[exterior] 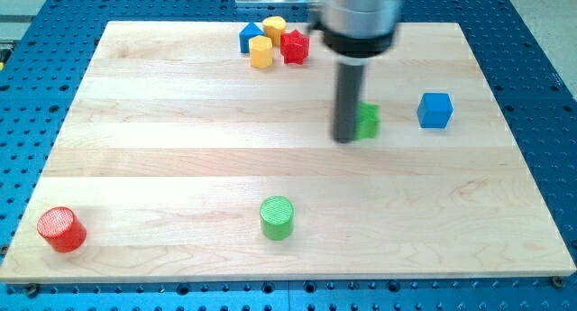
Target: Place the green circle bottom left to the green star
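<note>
Near the upper centre of the bench point(135, 167), my tip point(345, 138) stands upright at the end of the dark rod, directly at the view's left side of the green star point(368, 120). The rod covers part of that block, so contact cannot be confirmed; tip and star appear touching or just beside each other. No claw is fitted to this arm: nothing opens, closes or clamps, and the rod works only by pushing.

The green circle point(277, 217), the block to be moved, lies well apart from my tip, toward the view's bottom and somewhat to the view's left. It already sits below and left of the star, but with a wide gap between them. Judged from this layout, the placement is not yet finished; the circle probably has to be pushed up and to the right until it rests near the star's lower-left side.

A push from my tip's present position would move the star rather than the circle, which is a risk to note.

Further out, a blue cube point(435, 110) lies to the view's right of the star. A cluster near the top edge holds a blue block point(249, 37), two yellow blocks point(261, 52) and a red star point(294, 46). A red cylinder point(61, 229) stands in the bottom-left corner. None of these blocks obstructs the route from circle to star.
</note>
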